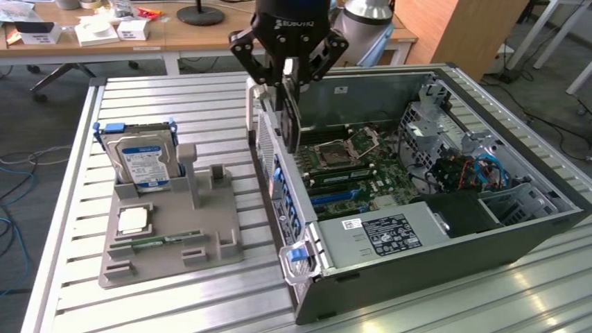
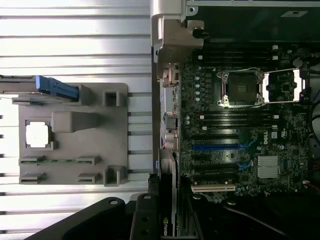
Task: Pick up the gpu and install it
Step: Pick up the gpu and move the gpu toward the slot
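A robotics lab: slatted aluminium bench (image 1: 166, 97), opened computer tower (image 1: 444, 267), cluttered wooden desks (image 1: 185, 36) behind.

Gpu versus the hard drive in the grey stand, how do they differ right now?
The gpu is a thin dark card; the hard drive is a thicker silver block with a blue-white label. The gpu hangs clamped in the pincer over the open computer case; the hard drive sits slotted in the grey stand on the table. Both stand upright on edge.
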Controlling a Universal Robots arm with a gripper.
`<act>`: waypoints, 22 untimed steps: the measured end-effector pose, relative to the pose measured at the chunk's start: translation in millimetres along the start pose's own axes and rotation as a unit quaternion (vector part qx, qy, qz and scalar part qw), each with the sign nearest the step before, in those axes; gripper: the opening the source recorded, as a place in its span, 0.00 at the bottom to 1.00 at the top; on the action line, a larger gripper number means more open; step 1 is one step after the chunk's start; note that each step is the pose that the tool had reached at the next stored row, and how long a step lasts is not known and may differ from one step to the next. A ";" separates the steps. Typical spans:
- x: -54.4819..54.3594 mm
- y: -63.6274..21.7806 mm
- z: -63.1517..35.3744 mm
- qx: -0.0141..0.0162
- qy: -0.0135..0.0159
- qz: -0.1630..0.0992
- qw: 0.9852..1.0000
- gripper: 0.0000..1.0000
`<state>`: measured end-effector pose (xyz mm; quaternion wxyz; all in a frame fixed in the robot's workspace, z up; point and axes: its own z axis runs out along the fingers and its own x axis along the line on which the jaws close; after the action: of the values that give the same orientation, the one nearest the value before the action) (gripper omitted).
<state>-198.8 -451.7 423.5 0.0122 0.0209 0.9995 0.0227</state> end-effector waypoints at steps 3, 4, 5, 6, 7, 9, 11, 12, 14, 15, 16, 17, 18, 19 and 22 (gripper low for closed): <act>-13.5 0.5 0.5 0.000 0.000 0.000 1.000 0.26; -18.0 0.7 0.6 0.000 0.000 0.000 1.000 0.26; -22.5 0.9 0.6 0.000 0.000 0.000 1.000 0.26; -27.4 1.1 0.7 0.000 0.000 0.000 1.000 0.26; -31.8 1.3 0.8 0.000 0.000 0.000 1.000 0.26; -40.7 1.7 1.1 0.000 0.000 0.000 1.000 0.26; -49.9 2.0 1.3 0.000 0.000 0.000 1.000 0.26; -54.3 2.2 1.5 0.000 0.000 0.000 1.000 0.26; -63.8 2.6 1.7 0.000 0.000 0.000 1.000 0.26; -68.2 2.8 1.8 0.000 0.000 0.000 1.000 0.26; -72.7 3.0 1.9 0.000 0.000 0.000 1.000 0.26; -77.2 3.2 2.0 0.000 0.000 0.000 1.000 0.26; -81.7 3.4 2.1 0.000 0.000 0.000 1.000 0.26; -86.2 3.5 2.3 0.000 0.000 0.000 1.000 0.26; -100.1 4.1 2.6 0.000 0.000 0.000 1.000 0.26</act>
<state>-98.6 -451.7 423.5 0.0122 0.0206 0.9995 0.0227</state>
